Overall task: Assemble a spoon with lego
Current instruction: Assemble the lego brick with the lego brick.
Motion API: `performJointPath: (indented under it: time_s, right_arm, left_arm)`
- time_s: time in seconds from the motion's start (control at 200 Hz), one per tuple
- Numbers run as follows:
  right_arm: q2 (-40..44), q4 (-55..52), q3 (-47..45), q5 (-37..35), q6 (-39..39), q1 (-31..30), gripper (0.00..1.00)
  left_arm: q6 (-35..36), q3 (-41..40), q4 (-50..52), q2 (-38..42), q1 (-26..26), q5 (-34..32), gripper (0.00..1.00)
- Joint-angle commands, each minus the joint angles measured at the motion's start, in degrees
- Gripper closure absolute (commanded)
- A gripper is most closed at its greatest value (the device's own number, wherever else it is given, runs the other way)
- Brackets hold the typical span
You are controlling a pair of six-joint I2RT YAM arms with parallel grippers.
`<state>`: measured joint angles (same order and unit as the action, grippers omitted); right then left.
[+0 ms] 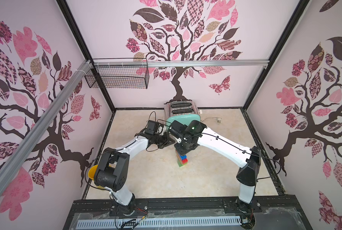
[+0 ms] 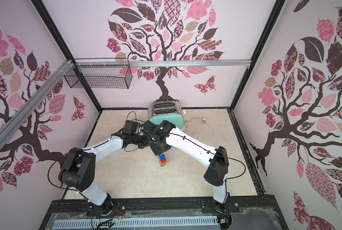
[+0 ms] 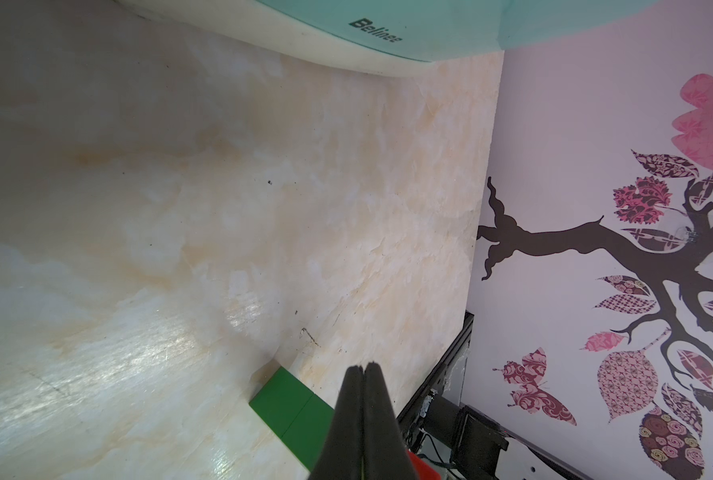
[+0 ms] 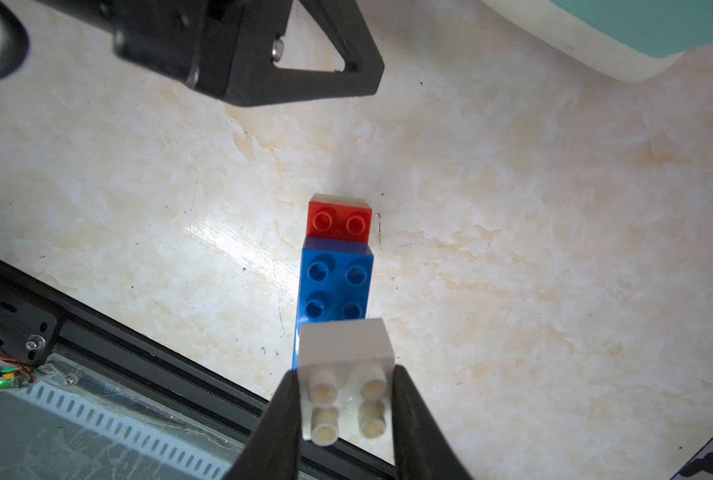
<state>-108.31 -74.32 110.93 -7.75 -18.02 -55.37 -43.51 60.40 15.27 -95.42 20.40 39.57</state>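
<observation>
In the right wrist view, a white brick (image 4: 344,376) is clamped between the right fingers (image 4: 282,419) at the bottom centre of the frame, studs toward the camera. It sits against the near end of the spoon (image 4: 337,274), of which a blue brick (image 4: 335,286) and a red brick (image 4: 340,220) are seen lying on the marbled table (image 4: 513,249).

In both top views the spoon (image 1: 182,161) (image 2: 163,160) is found at the middle of the frame, partly covered by the right gripper (image 1: 183,148).

The left fingers (image 3: 365,415) are seen pressed together with nothing between them, at the bottom of the left wrist view, in front of a dark green brick (image 3: 292,409). A mint toaster (image 1: 183,114) stands above centre, at the back wall.
</observation>
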Motion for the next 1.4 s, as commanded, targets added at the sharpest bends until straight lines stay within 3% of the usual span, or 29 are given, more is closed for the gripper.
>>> performJointPath:
  time_s: [0.0, 1.396]
  right_arm:
    - [-1.5, -0.9, 1.0, -1.2, -0.8, -0.1, 0.76]
    - [-4.0, -3.7, 4.3, 0.9, -2.9, -0.2, 0.76]
  left_arm:
    - [0.9, 0.2, 0.1, -0.4, 0.3, 0.2, 1.00]
    - [1.0, 0.4, 0.4, -0.4, 0.3, 0.3, 1.00]
